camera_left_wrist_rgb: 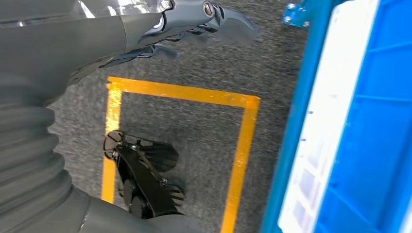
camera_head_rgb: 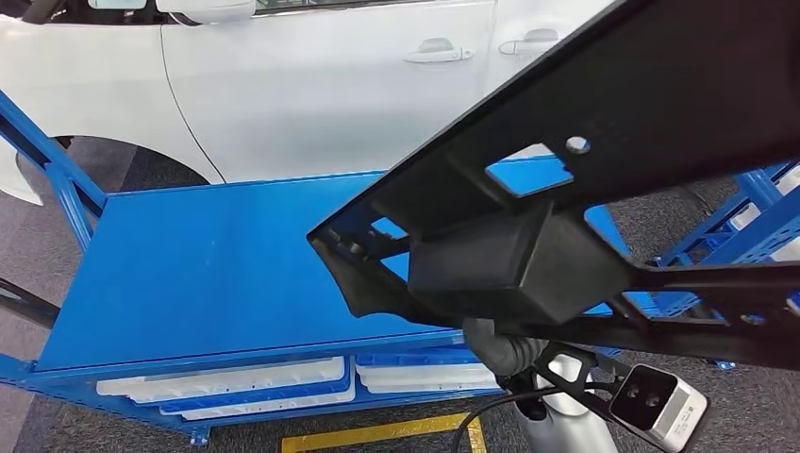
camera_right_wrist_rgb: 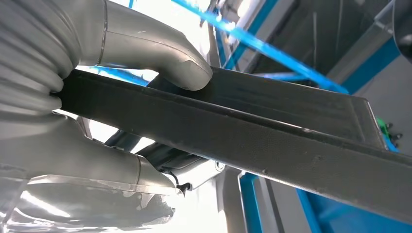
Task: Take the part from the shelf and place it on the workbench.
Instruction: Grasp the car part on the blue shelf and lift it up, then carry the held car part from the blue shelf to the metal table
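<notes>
Head view puts the black part (camera_head_rgb: 604,198) raised over the right of the blue workbench (camera_head_rgb: 217,264), my right hand (camera_right_wrist_rgb: 121,121) clamped on its edge rail. I judge it stiff, long, prone to swing. My left hand (camera_left_wrist_rgb: 160,29) hangs empty, fingers loosely curled.

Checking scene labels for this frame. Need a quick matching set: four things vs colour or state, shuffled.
Things:
1. part
2. workbench
3. floor tape
4. car

Colour or state:
A. white, behind the bench
B. black, gripped by the right hand
C. yellow, on grey carpet
D. blue, top surface bare

Pairs: 1-B, 2-D, 3-C, 4-A
</notes>
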Controlling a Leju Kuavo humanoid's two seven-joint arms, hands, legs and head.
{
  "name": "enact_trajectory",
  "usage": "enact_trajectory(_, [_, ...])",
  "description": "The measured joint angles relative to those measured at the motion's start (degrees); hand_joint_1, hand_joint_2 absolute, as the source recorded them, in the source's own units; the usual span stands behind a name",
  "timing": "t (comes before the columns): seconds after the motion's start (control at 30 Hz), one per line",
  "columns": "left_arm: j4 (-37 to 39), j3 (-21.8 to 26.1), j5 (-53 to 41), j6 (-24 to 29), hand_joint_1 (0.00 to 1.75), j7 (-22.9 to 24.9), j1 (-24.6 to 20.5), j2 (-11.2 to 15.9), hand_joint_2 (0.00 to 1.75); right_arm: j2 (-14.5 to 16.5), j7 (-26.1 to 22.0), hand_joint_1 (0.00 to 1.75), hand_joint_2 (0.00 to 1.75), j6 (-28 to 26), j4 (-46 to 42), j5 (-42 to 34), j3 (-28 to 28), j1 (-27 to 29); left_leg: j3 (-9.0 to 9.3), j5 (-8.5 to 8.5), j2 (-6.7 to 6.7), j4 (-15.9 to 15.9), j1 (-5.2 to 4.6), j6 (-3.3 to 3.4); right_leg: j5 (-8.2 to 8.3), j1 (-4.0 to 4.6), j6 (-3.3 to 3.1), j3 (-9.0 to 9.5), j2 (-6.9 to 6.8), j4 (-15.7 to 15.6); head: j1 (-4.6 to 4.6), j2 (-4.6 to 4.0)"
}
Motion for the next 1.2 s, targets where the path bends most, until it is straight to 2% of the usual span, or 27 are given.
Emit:
enact_trajectory(0.1, [0.00,0.00,-0.37,0.82,0.00,0.99,-0.13,-0.01,1.75,-0.36,0.00,1.75,1.75,0.66,1.60,-0.04,1.67,0.50,6.95,3.74,0.02,-11.43,-0.12,0.61,0.49,0.15,0.46,-0.98,0.06,0.68,0.02,0.00])
enact_trajectory(0.13, [0.00,-0.01,-0.52,1.02,0.00,1.28,-0.19,-0.01,1.75,-0.47,0.00,1.75,1.75,0.65,2.36,0.01,2.29,0.55,8.25,4.26,-0.01,-13.94,-0.19,0.94,0.66,0.23,0.71,-1.21,0.05,0.92,0.04,0.00])
enact_trajectory(0.17, [0.00,-0.01,-0.65,1.18,0.00,1.51,-0.20,-0.02,1.75,-0.54,0.00,1.75,1.75,0.60,3.11,0.11,2.88,0.57,8.60,4.33,-0.04,-14.99,-0.29,1.28,0.85,0.28,1.00,-1.36,0.04,1.06,0.07,0.00])
enact_trajectory(0.27, [0.00,-0.02,-0.82,1.31,0.00,1.76,-0.02,-0.09,1.75,-0.65,0.00,1.75,1.75,0.39,5.50,0.41,4.42,0.56,8.22,5.33,-0.03,-15.18,-0.25,2.19,1.22,0.23,1.96,-1.59,0.07,1.14,0.08,0.00])
enact_trajectory(0.3, [0.00,-0.02,-0.84,1.31,0.00,1.77,0.00,-0.14,1.75,-0.71,0.00,1.75,1.75,0.36,6.15,0.48,4.79,0.55,8.10,5.79,0.04,-15.29,-0.14,2.51,0.41,0.16,2.32,-1.97,0.10,2.01,0.16,0.00])
enact_trajectory(0.33, [0.00,-0.02,-0.87,1.33,0.00,1.83,-0.01,-0.19,1.75,-0.77,0.01,1.75,1.75,0.37,6.65,0.56,5.08,0.56,7.86,6.27,0.13,-15.37,-0.02,2.77,-1.32,0.00,2.66,-2.82,0.13,4.13,0.26,0.00])
enact_trajectory(0.4, [0.00,-0.02,-0.98,1.62,0.00,2.45,0.00,-0.22,1.75,-0.86,0.08,1.75,1.75,0.49,8.23,1.06,5.85,0.27,7.05,7.08,0.27,-15.27,0.02,3.04,-6.24,-0.34,3.26,-5.58,0.16,11.58,0.45,0.00])
enact_trajectory(0.43, [0.00,-0.02,-1.06,1.86,0.00,2.95,0.03,-0.22,1.75,-0.88,0.13,1.75,1.75,0.49,9.69,1.54,6.51,-0.06,6.60,7.37,0.34,-15.23,0.02,3.01,-8.12,-0.52,3.45,-6.80,0.16,15.23,0.46,0.00])
enact_trajectory(0.47, [0.00,-0.03,-1.14,2.11,0.00,3.50,0.04,-0.23,1.75,-0.89,0.22,1.75,1.75,0.41,11.59,2.23,7.40,-0.47,6.18,7.64,0.38,-15.17,0.03,2.92,-8.87,-0.66,3.57,-7.18,0.15,17.22,0.45,0.00])
enact_trajectory(0.5, [0.00,-0.04,-1.26,2.31,0.00,3.98,0.04,-0.25,1.75,-0.86,0.32,1.75,1.75,0.25,13.74,2.98,8.48,-0.95,5.82,7.85,0.40,-15.10,0.06,2.81,-8.44,-0.79,3.61,-6.35,0.15,16.82,0.46,0.00])
enact_trajectory(0.53, [0.00,-0.07,-1.39,2.44,0.00,4.38,0.02,-0.27,1.75,-0.75,0.45,1.75,1.75,0.07,15.83,3.62,9.61,-1.51,5.51,8.02,0.39,-15.00,0.10,2.68,-7.18,-0.92,3.57,-4.41,0.15,14.16,0.46,0.00])
enact_trajectory(0.6, [0.00,-0.13,-1.68,2.76,0.00,5.16,-0.06,-0.34,1.75,-0.12,0.86,1.75,1.75,-0.24,19.80,4.26,11.79,-3.16,4.97,8.29,0.32,-14.68,0.08,2.27,-4.44,-0.95,3.26,0.69,0.22,5.89,0.46,0.00])
enact_trajectory(0.63, [0.00,-0.15,-1.79,3.02,0.00,5.59,-0.09,-0.36,1.75,0.35,1.03,1.75,1.75,-0.41,21.56,4.12,12.68,-4.16,4.71,8.45,0.30,-14.56,0.03,1.96,-3.64,-0.84,2.99,2.24,0.27,2.96,0.45,0.00])
enact_trajectory(0.67, [0.00,-0.16,-1.86,3.32,0.00,6.09,-0.15,-0.38,1.75,0.83,1.22,1.75,1.75,-0.56,23.25,3.65,13.45,-5.14,4.46,8.65,0.29,-14.50,-0.04,1.58,-3.28,-0.67,2.67,2.89,0.31,1.43,0.43,0.00])
enact_trajectory(0.77, [0.00,-0.19,-1.95,4.22,0.00,7.99,-0.16,-0.43,1.75,2.15,1.95,1.75,1.75,-0.63,27.44,1.26,15.23,-7.75,4.03,9.24,0.26,-14.68,0.12,0.29,-2.36,-0.37,1.36,2.29,0.28,0.96,0.39,0.00])
enact_trajectory(0.8, [0.00,-0.20,-2.03,4.41,0.00,8.70,-0.11,-0.46,1.75,2.65,2.20,1.75,1.75,-0.61,28.59,0.45,15.76,-8.62,3.76,8.60,0.26,-14.22,0.23,-0.02,-1.89,-0.40,0.83,2.07,0.22,0.67,0.38,0.00])
enact_trajectory(0.83, [0.00,-0.21,-2.14,4.56,0.00,9.41,-0.09,-0.48,1.75,3.17,2.37,1.75,1.75,-0.59,29.68,-0.35,16.28,-9.49,3.15,7.16,0.25,-12.77,0.31,-0.22,-1.38,-0.45,0.36,1.76,0.15,0.36,0.36,0.00])
enact_trajectory(0.87, [0.00,-0.23,-2.28,4.70,0.00,10.03,-0.07,-0.48,1.75,3.63,2.46,1.75,1.75,-0.59,30.64,-1.06,16.73,-10.30,2.10,4.88,0.24,-10.00,0.37,-0.35,-0.87,-0.41,0.02,1.33,0.07,0.19,0.33,0.00])
enact_trajectory(0.93, [0.00,-0.33,-2.63,4.96,0.00,11.01,-0.04,-0.49,1.75,4.27,2.59,1.75,1.75,-0.62,32.48,-2.30,17.38,-11.48,-0.45,0.16,0.24,-2.48,0.35,-0.53,0.05,-0.08,-0.32,0.12,0.01,0.19,0.31,0.00])
enact_trajectory(0.97, [0.00,-0.41,-2.78,5.04,0.00,11.30,0.02,-0.49,1.75,4.44,2.63,1.75,1.75,-0.66,33.29,-2.75,17.58,-11.78,-1.05,-1.18,0.24,0.27,0.34,-0.56,0.56,0.11,-0.39,-0.55,-0.01,0.22,0.33,0.00])
enact_trajectory(1.0, [0.00,-0.51,-2.89,5.08,0.00,11.47,0.08,-0.49,1.75,4.56,2.63,1.75,1.75,-0.69,33.97,-3.09,17.71,-11.92,-0.55,-1.38,0.24,0.84,0.33,-0.50,1.07,0.29,-0.41,-1.22,-0.02,0.27,0.33,0.00])
enact_trajectory(1.03, [0.00,-0.62,-2.97,5.10,0.00,11.54,0.15,-0.49,1.75,4.65,2.60,1.75,1.75,-0.72,34.49,-3.34,17.80,-12.00,1.21,-0.63,0.25,-0.99,0.32,-0.33,1.60,0.44,-0.39,-1.87,0.00,0.33,0.33,0.00])
enact_trajectory(1.1, [0.00,-0.84,-3.09,5.21,0.00,11.46,0.10,-0.44,1.75,4.92,2.54,1.75,1.75,-0.77,35.01,-3.71,17.91,-12.15,6.84,1.76,0.24,-9.36,0.20,0.24,2.57,0.63,-0.14,-2.90,0.03,0.51,0.33,0.00])
enact_trajectory(1.13, [0.00,-0.98,-3.21,5.29,0.00,11.35,0.03,-0.40,1.75,5.07,2.56,1.75,1.75,-0.83,35.11,-3.94,17.96,-12.24,8.95,2.69,0.21,-12.92,0.02,0.58,2.99,0.70,0.11,-3.20,0.03,0.59,0.40,0.00])
enact_trajectory(1.17, [0.00,-1.14,-3.37,5.38,0.00,11.23,-0.04,-0.37,1.75,5.22,2.60,1.75,1.75,-0.88,35.14,-4.21,17.98,-12.33,10.10,3.17,0.17,-15.02,-0.18,0.90,3.39,0.73,0.42,-3.36,0.01,0.63,0.40,0.00])
enact_trajectory(1.2, [0.00,-1.31,-3.53,5.46,0.00,11.12,-0.08,-0.32,1.75,5.34,2.64,1.75,1.75,-0.91,35.14,-4.45,18.01,-12.39,10.25,3.37,0.13,-15.69,-0.42,1.24,3.81,0.69,0.78,-3.40,-0.01,0.57,0.46,0.00])
